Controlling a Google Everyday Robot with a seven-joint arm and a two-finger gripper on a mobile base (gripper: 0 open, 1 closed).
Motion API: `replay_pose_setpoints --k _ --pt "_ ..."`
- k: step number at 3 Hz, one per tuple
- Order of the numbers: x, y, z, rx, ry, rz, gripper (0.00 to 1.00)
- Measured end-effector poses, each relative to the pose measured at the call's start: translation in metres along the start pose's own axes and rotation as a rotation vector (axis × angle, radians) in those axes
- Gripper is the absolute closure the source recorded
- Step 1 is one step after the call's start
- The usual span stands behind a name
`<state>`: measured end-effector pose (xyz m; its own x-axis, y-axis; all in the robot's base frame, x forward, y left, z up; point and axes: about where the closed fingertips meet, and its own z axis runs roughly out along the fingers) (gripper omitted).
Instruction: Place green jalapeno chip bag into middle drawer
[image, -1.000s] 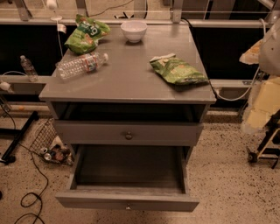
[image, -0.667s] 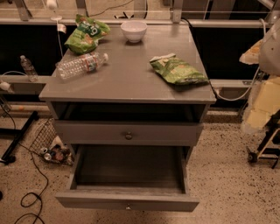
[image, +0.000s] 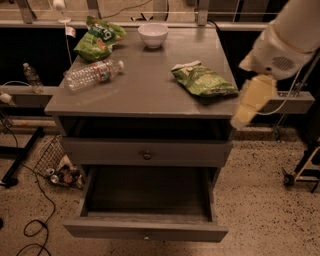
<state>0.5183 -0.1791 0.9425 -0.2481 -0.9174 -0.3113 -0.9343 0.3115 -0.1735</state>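
Note:
The green jalapeno chip bag (image: 202, 79) lies flat on the right side of the gray cabinet top, with its torn mouth toward the back left. The middle drawer (image: 145, 231) is pulled out wide open below, showing side walls, a dark floor and a small front knob; nothing lies in it. My arm comes in from the upper right. Its pale end with the gripper (image: 245, 112) hangs just off the cabinet's right front corner, to the right of the bag and slightly nearer the camera, not touching it.
A brighter green bag (image: 97, 37), a white bowl (image: 153, 34) and a lying water bottle (image: 92, 74) are on the cabinet top. A shut drawer front with a dark knob (image: 146, 155) sits above the open drawer. Cables and a wire basket (image: 57, 167) lie on the floor at left.
My arm has swung in from the right edge toward the cabinet's right front corner. The bag, the drawers and the other objects have not moved.

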Motion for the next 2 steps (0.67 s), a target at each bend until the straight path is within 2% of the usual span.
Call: replay_pose_setpoints --k 1,2 --pt "-0.0450 -0.0551 0.0365 0.002 -0.091 0.049 0.00" --pt "-0.0450 -0.0551 0.0366 0.002 -0.091 0.049 0.00"
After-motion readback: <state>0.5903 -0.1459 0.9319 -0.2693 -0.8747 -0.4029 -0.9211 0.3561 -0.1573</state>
